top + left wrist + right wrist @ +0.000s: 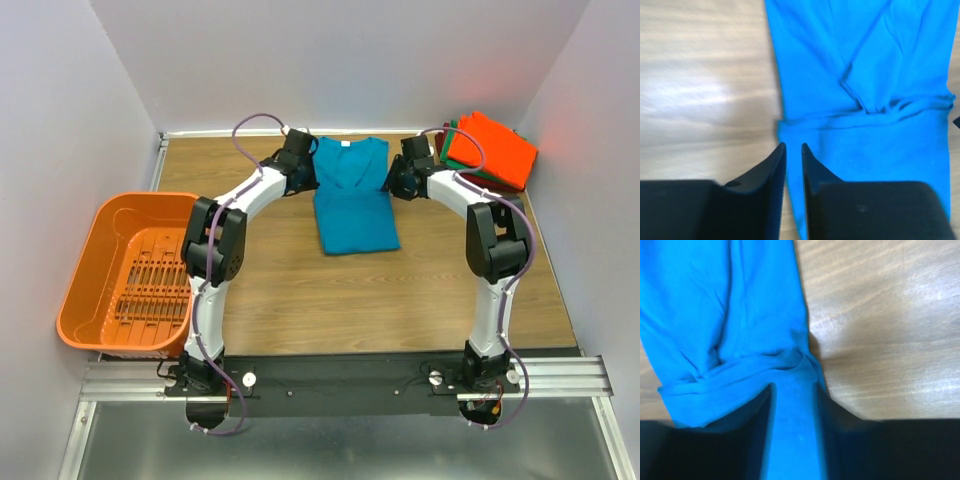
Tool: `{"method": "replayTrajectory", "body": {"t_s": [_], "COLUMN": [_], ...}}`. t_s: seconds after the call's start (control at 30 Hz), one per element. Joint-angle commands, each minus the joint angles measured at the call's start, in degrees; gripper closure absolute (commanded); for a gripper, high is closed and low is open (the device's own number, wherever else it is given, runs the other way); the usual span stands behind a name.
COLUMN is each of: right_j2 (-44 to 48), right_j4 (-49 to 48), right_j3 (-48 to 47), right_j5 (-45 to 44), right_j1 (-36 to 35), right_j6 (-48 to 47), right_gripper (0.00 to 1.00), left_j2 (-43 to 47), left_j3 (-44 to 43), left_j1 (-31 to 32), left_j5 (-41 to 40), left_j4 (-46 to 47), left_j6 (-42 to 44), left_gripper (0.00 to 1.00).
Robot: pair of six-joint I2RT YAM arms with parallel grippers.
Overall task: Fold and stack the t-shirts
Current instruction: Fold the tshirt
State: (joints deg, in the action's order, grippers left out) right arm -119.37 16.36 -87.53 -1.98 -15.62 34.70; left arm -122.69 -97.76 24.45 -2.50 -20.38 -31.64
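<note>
A folded stack (488,150) sits at 1 o'clock. The teal t-shirt (352,205) has its sleeves tucked in but likely needs halving and stacking. Left fingers (771,170) are nearly closed; right fingers (752,440) are spread, straddling its edge.

1. T-shirts: four counted. One teal shirt (352,200) lying alone; three in a stack, namely orange shirt (492,148), green shirt (480,176) and dark red shirt (443,137), the last two seen as edges only.
2. Basket (90,270): one.
3. Arms: two, left arm (215,250) and right arm (495,250).
4. Grippers: two, left gripper (792,146) and right gripper (793,390), two fingers each.
5. Table (400,300): one.
</note>
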Motion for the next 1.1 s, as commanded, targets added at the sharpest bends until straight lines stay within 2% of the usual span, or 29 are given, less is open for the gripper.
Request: {"method": "replayTrajectory", "body": {"t_s": [0.0, 0.03, 0.07, 0.1, 0.17, 0.23, 0.33, 0.47, 0.63, 0.77, 1.07], "right_j2": [2.81, 3.52, 4.31, 5.11, 7.22, 8.10, 9.68, 11.35, 11.27, 11.35, 18.37], "right_j4": [-0.54, -0.54, -0.54, -0.54, -0.54, -0.54, -0.63, -0.89, -2.47, -3.17, -4.93], "right_j3": [-1.69, -1.42, -0.98, -0.37, 1.82, 3.32, 6.74, 10.17, 14.83, 19.66, 32.92], "right_j5": [0.49, 0.48, 0.48, 0.57, 1.62, 3.73, 4.26, 3.30, 3.21, 3.12, 4.79], "right_j1": [0.41, 0.41, 0.41, 0.41, 0.32, -0.11, -1.77, -4.59, -6.53, -6.62, -7.67], "right_j6": [-1.74, -2.09, -2.26, -2.53, -2.53, -2.09, -1.30, -0.34, 0.72, 1.77, 2.48], "right_gripper": [0.42, 0.39, 0.35, 0.35, 0.35, 0.36, 0.38, 0.41, 0.41, 0.42, 0.42], "left_j2": [3.14, 4.12, 5.26, 6.49, 9.57, 11.15, 13.18, 12.74, 10.90, 8.88, 10.80], "left_j3": [-1.84, -0.95, 0.10, 1.50, 5.37, 7.39, 11.61, 14.61, 18.03, 22.24, 33.58], "left_j1": [-2.47, -2.65, -2.74, -2.74, -2.65, -2.30, -0.46, 2.53, 5.70, 8.33, 13.17], "left_j5": [0.83, 1.09, 1.79, 2.23, 5.56, 7.42, 11.37, 13.31, 14.10, 13.84, 9.81], "left_j4": [-0.19, 0.77, 1.39, 2.70, 5.52, 6.84, 9.65, 11.76, 14.58, 15.46, 15.64], "left_j6": [2.98, 2.99, 3.16, 3.42, 3.25, 2.64, 0.09, -2.89, -4.57, -6.32, -8.53], "left_gripper": [0.68, 0.61, 0.23, 0.16, 0.17, 0.20, 0.33, 0.58, 0.78, 0.87, 0.91]}}
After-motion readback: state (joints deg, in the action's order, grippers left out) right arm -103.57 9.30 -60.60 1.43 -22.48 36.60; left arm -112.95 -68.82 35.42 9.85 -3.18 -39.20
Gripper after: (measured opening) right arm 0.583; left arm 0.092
